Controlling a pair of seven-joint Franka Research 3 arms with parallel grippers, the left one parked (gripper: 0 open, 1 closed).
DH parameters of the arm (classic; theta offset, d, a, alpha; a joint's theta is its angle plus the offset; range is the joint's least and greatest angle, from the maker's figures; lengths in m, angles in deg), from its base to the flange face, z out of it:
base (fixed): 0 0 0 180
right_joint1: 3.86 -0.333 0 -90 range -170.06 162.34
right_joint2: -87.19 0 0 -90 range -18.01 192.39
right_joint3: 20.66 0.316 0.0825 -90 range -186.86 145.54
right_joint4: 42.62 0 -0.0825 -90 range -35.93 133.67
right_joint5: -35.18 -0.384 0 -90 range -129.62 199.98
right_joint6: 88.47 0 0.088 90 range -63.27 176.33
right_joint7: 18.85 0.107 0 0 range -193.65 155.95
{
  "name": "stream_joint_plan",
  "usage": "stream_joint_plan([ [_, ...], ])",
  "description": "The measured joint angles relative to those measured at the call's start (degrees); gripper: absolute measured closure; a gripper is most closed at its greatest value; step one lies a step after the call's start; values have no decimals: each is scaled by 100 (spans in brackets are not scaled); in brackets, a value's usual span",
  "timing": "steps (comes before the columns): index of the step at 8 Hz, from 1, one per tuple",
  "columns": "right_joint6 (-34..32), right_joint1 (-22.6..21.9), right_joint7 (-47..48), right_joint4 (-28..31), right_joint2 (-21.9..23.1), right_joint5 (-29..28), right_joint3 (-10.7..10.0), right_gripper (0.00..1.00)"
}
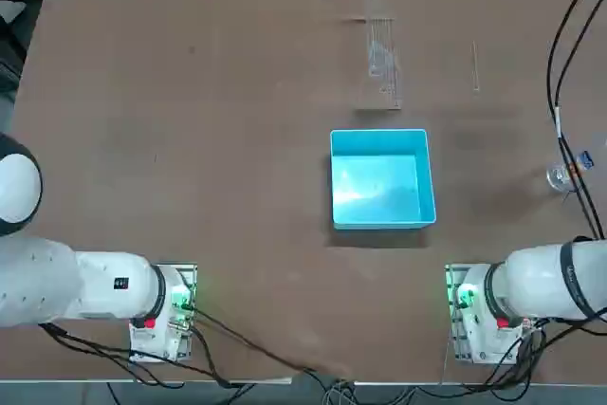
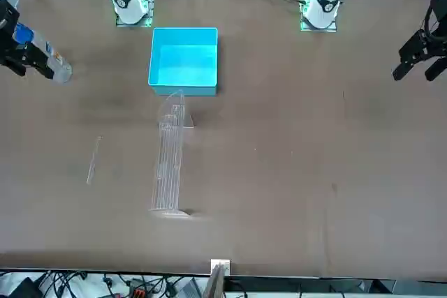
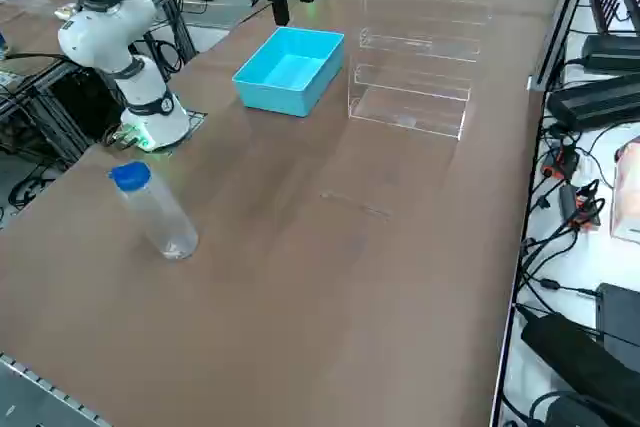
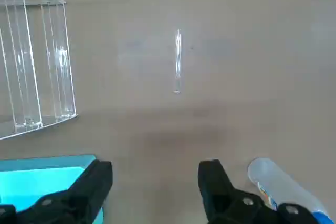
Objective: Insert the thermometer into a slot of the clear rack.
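Across the middle of the brown counter (image 1: 266,168), taken left to right as the top view shows it, the clear rack (image 1: 384,68) comes first, beyond the light-blue box (image 1: 382,180) as seen from the robot. It is long and narrow, with thin see-through walls, and its length runs away from the robot. The box sits nearer the arm bases, just beside the rack's near end, its open top facing up.

Farther right, the thermometer (image 1: 475,66) lies flat on the bare counter, well apart from the rack. It is a thin, straight, see-through rod, pointing away from the robot and roughly in line with the rack's length. It is outside the slots.

Nearer the robot, the white right arm (image 1: 545,282) reaches in from the right-hand edge, its base (image 1: 484,315) fixed to the counter. Black cables (image 1: 561,45) run down the right side of the top view, crossing in front of a clear bottle (image 1: 560,177) with a blue cap (image 1: 586,160), which stands upright on the counter.

Above this right side hangs the right gripper (image 4: 156,166), clear of the counter. Its fingers stand wide apart in the wrist view, with only brown counter showing between them, and they touch neither thermometer nor rack.
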Motion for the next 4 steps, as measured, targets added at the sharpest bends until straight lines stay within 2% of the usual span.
stream_joint_plan([
  [4,7,3,1,-4,-3,1,-7,0],
])
